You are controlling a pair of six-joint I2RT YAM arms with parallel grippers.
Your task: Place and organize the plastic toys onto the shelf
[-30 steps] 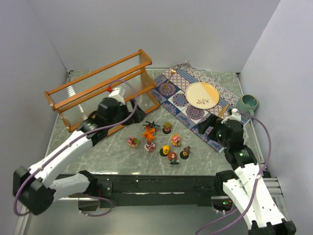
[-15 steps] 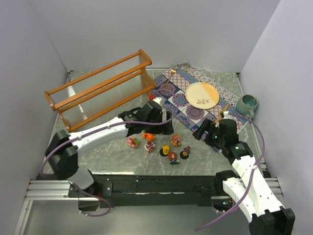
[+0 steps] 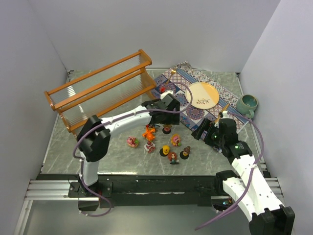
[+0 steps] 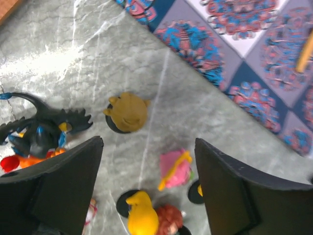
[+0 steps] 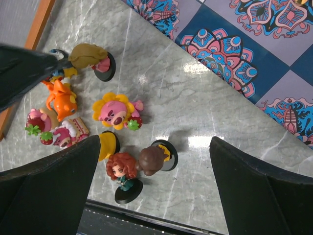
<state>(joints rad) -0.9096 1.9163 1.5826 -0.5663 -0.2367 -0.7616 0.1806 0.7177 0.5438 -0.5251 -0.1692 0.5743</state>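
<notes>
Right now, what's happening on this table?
Two arms are set to sort the plastic toys onto the wooden shelf; none is on it yet. All the toys sit clustered on the marble table by the patterned mat. The left gripper hovers open over the cluster, near the tan-haired figurine and the black dragon, holding nothing. The right gripper hovers open above the brown-haired figurine and the red-haired figurine, also empty.

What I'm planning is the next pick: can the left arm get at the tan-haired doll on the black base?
Probably yes: the left tool hangs open above the tan-haired doll, nothing lies between them, and bare table rings the doll. The black spiky toy sits nearest, apart from it.
</notes>
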